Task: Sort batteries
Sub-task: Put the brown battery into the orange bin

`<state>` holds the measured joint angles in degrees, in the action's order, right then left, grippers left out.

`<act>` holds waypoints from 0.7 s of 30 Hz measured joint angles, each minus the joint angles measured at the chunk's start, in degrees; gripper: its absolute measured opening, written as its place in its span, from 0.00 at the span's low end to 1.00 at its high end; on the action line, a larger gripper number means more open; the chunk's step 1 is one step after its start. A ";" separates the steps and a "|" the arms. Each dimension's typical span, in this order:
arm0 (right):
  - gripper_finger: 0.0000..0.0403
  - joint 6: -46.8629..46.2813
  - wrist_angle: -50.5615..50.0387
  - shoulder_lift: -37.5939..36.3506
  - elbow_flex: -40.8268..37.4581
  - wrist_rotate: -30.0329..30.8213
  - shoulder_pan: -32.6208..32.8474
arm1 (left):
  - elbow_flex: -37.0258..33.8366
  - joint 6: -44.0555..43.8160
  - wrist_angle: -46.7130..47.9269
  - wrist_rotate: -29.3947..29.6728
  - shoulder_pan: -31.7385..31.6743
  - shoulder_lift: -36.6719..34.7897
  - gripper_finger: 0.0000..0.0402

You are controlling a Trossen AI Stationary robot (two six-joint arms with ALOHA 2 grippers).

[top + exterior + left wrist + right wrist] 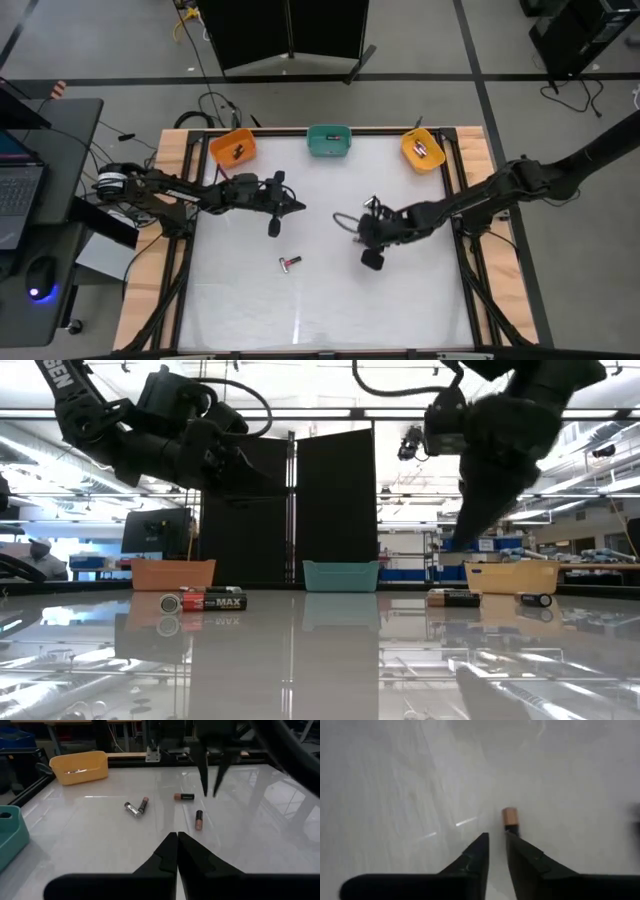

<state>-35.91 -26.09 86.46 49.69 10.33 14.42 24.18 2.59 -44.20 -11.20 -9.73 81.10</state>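
Note:
Several batteries lie loose on the white table (330, 300). A pair (136, 807), a dark one (184, 796) and a copper-ended one (199, 819) lie near the middle, and a red-and-dark one (290, 262) lies nearer the front. My left gripper (176, 840) is shut and empty, left of the middle (302, 208). My right gripper (496, 840) slants down over the middle (352, 226), open by a narrow gap with nothing between its fingers. One copper-ended battery (511, 817) lies just past its fingertips.
Three bins stand along the far edge: orange (232, 148) at the left, teal (328, 140) in the middle and yellow (422, 150) at the right, each holding small items. In the low view, two batteries (205, 601) lie at the left and more than two (455, 597) at the right.

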 joint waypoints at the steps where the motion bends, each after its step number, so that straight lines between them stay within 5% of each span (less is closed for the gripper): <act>1: 0.21 -0.46 0.19 1.02 0.00 0.05 0.46 | 0.00 0.00 0.02 0.00 0.01 0.00 0.04; 10: 0.42 -0.84 0.38 6.37 0.00 0.51 0.43 | 0.00 -0.09 0.28 0.02 0.02 0.00 0.04; 21: 0.40 2.57 1.14 8.99 0.02 1.15 -0.29 | 0.00 -1.37 1.47 0.04 0.04 0.04 0.04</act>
<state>-33.33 -24.95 95.45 49.71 11.49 14.13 24.18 1.22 -42.73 -11.16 -9.69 81.14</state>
